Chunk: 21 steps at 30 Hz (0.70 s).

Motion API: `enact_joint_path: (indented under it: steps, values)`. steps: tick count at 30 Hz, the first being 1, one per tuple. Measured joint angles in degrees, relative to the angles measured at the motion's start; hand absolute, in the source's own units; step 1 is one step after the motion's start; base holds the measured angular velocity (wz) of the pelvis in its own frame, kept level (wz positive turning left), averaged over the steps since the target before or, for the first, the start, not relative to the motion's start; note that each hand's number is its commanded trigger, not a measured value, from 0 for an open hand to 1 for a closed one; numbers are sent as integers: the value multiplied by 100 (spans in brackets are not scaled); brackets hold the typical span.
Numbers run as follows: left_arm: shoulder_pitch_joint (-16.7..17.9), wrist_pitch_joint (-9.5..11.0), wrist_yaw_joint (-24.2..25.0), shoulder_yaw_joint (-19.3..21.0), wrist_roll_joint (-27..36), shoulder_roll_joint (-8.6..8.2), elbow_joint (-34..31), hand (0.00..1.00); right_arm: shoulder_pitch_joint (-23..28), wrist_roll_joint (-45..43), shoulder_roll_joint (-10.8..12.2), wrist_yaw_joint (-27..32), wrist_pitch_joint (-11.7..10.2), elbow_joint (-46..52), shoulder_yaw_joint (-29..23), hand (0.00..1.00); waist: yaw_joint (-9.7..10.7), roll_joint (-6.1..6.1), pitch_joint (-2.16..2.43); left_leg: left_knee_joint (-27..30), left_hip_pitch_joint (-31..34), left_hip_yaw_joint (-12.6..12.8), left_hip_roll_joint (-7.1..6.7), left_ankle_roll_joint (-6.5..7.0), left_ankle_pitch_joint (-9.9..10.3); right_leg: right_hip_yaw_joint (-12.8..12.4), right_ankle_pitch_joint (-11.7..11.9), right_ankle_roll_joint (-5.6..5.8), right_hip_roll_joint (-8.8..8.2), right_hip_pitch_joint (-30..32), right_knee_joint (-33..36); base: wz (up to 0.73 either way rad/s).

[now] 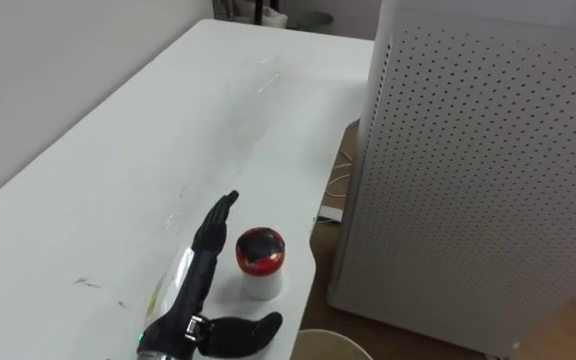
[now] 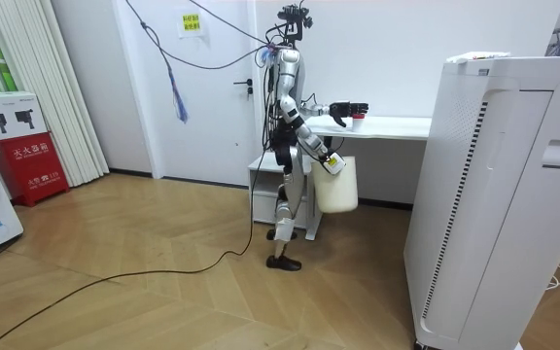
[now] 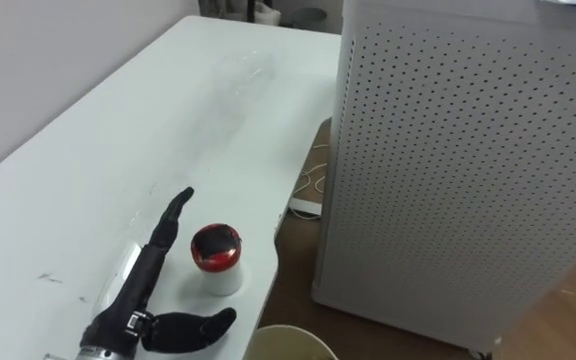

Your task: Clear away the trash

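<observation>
Lying low over the white table (image 1: pixel 118 180), the left hand (image 1: pixel 198 285) has its fingers (image 1: pixel 218 222) straight and its thumb spread wide. It holds nothing and is seemingly set to bracket the red-lidded cup (image 1: pixel 259 265). That cup stands low in the frame, just right of the fingers and above the thumb. A pale bin (image 2: pixel 336 185) hangs by the right hand (image 2: pixel 331 163), likely waiting for it.

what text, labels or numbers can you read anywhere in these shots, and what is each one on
Nothing can be quoted as it reads:
yellow paper sign high beside the door: dark print, too small to read.
red carton on the floor: white print, too small to read.
white carton stacked on it: dark pictures, no legible words.
white cup with a red lid: dark marks on the lid, no legible text.
</observation>
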State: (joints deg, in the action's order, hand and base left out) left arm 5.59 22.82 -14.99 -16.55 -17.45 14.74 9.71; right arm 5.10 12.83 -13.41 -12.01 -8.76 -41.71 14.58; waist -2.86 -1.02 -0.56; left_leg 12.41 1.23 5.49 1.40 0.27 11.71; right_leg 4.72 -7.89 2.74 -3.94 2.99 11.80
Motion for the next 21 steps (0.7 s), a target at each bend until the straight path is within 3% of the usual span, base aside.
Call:
enact_joint_path:
  steps: [12,21]
  values:
    - [53,0,96,1,78,19,3,0,0,-16,-9,-116,0,7,-4,100,105,-2,0,-17,-6,24,5,0,0,9,8,-4,0,-2,4,0]
    - [79,0,-146,83,330,49,302,0,6,17,-26,-80,0,165,-7,100,96,-5,-2,-33,-43,26,6,0,0,19,7,-4,-1,-14,-5,0]
